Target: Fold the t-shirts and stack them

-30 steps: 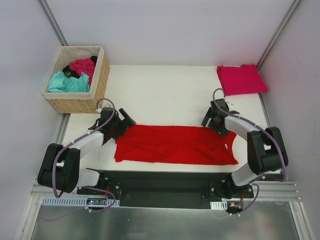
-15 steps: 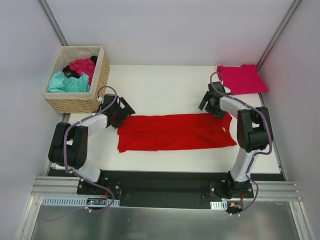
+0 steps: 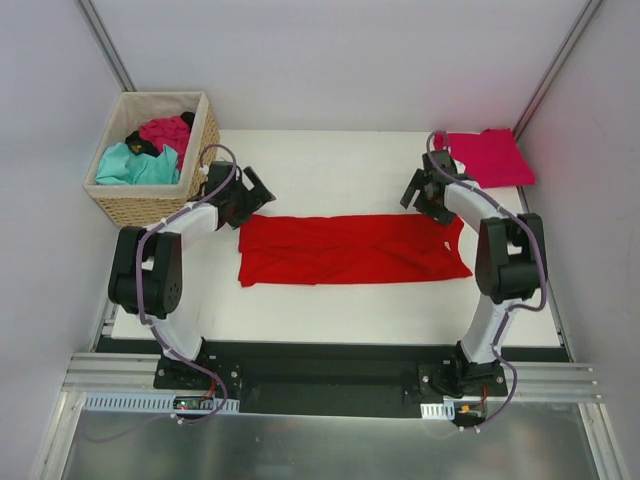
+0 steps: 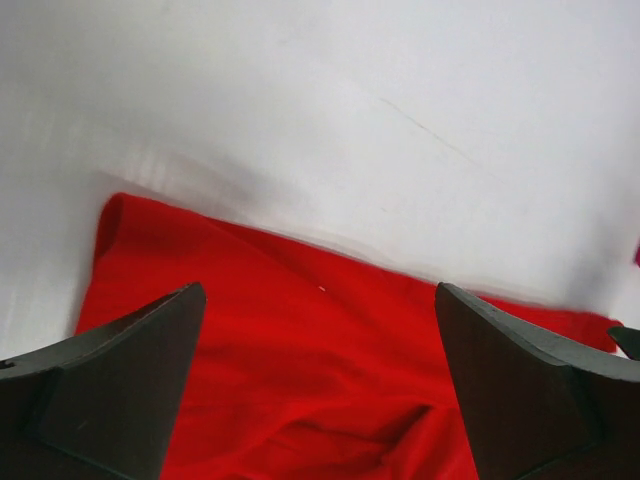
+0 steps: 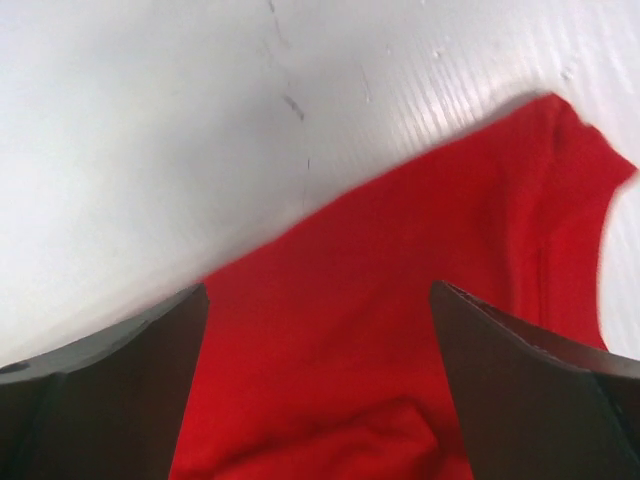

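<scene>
Bright red t-shirt (image 3: 350, 250) is lying flat at the centre of the table (image 3: 330, 165). It is soft matte cloth, folded into a long band running 9 to 3 o'clock, with shallow creases crossing its middle and the neckline end pointing to 3 o'clock.

Left hand (image 3: 252, 199) is hanging over the band's 10 o'clock corner, fingers spread wide and gripping nothing. Right hand (image 3: 422, 196) is doing the same over the 2 o'clock corner. From both wrist views the dark wedge-shaped fingers are framing the cloth's far edge; I cannot tell whether they are touching it.

Pinkish crimson t-shirt (image 3: 485, 158) is sitting as a neat folded square at the table's 1 o'clock corner. Tan woven wicker basket (image 3: 160, 208) is standing off the 10 o'clock corner, holding crumpled teal (image 3: 130, 165), magenta (image 3: 165, 130) and black (image 3: 140, 142) shirts.

Table is showing smooth white with faint scuffs; pale walls are closing in on three sides.

Against a second ago, the red band is lying further toward 12 o'clock and looking narrower. Both arms are reaching further out with it, and the hands have closed in on the basket and the crimson square.
</scene>
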{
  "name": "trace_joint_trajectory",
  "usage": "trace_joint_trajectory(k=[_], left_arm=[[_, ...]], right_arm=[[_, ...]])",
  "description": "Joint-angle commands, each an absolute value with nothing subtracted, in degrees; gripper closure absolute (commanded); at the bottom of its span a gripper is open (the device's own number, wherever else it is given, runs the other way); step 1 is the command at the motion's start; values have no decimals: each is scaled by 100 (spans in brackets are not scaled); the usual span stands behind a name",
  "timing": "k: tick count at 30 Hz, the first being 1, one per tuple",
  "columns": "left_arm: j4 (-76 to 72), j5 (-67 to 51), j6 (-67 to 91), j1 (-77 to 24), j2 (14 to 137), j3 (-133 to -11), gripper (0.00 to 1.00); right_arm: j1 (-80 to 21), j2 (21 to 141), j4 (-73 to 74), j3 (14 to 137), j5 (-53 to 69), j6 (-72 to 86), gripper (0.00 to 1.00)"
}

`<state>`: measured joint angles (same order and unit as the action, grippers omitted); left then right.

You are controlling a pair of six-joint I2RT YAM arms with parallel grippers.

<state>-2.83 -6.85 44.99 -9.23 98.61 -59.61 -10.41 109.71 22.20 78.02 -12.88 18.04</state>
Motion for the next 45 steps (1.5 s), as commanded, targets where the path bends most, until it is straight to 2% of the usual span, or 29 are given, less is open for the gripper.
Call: trace_joint_trajectory(k=[1,6,8,13,20,23,24,26,27,30,35,36,38,39,41,45], left_arm=[[-150,-1028,4219,-1361,8633,-5854,1],[149,-1282,4210,-1591,7842,-5311,1],[219,-1388,4201,-1591,7691,-5125,1],[325,-1318,4184,-1591,7295,-4571,1],[343,-1310,4149,-1591,7260,-4272,1],[360,-1327,4122,-1591,7373,-4263,1],[352,-1318,4131,-1591,7391,-4271,1],[360,-1345,4131,-1591,7453,-4289,1],[352,-1371,4131,-1591,7479,-4306,1],[352,-1406,4166,-1591,7550,-4324,1],[352,-1415,4201,-1617,7506,-4316,1],[352,-1406,4210,-1617,7488,-4307,1],[360,-1406,4219,-1626,7436,-4298,1],[352,-1389,4219,-1635,7418,-4289,1],[352,-1389,4236,-1635,7374,-4245,1],[352,-1362,4254,-1661,7313,-4192,1]], right_arm=[[-1396,9467,2566,7480,-1108,1574,4],[-1819,8869,2813,6692,-1318,1529,1],[-1855,8728,2742,6452,-1327,1521,5],[-1872,8631,2541,5741,-1362,1538,8],[-1837,8999,2312,5555,-1547,1459,9],[-1846,9096,2241,5572,-1398,1503,23],[-1854,9114,2259,5581,-1380,1494,37],[-1846,9106,2285,5572,-1380,1512,54],[-1863,9062,2294,5564,-1397,1512,68],[-1933,8904,2408,5590,-1494,1494,82],[-2214,8631,2707,5669,-1714,1433,78],[-2354,8579,2751,5669,-1801,1424,64],[-2522,8499,2882,5687,-1880,1406,49],[-2731,8464,2900,5669,-2003,1415,37],[-2917,8411,2962,5634,-2126,1432,22],[-3111,8481,2927,5642,-2434,1494,18]])
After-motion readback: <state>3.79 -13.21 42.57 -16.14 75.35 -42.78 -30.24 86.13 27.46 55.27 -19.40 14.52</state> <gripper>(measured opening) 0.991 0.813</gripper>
